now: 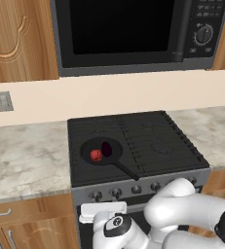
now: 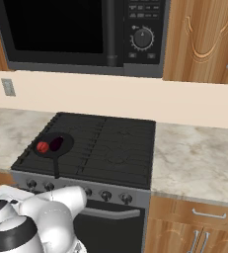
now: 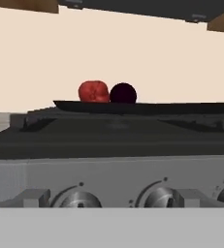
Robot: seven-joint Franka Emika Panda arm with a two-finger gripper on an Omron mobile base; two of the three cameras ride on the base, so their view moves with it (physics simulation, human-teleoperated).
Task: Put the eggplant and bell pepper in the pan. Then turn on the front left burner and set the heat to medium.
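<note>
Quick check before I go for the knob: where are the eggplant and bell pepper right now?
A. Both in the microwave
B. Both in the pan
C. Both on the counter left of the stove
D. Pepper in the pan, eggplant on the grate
B: the red bell pepper and the dark eggplant lie side by side inside the black pan on the front left burner.

A black microwave (image 1: 133,34) is mounted above the stove. Marble counters (image 1: 26,155) flank it. A wall outlet (image 1: 4,101) sits left. Round knobs (image 3: 77,198) line the stove front.
</note>
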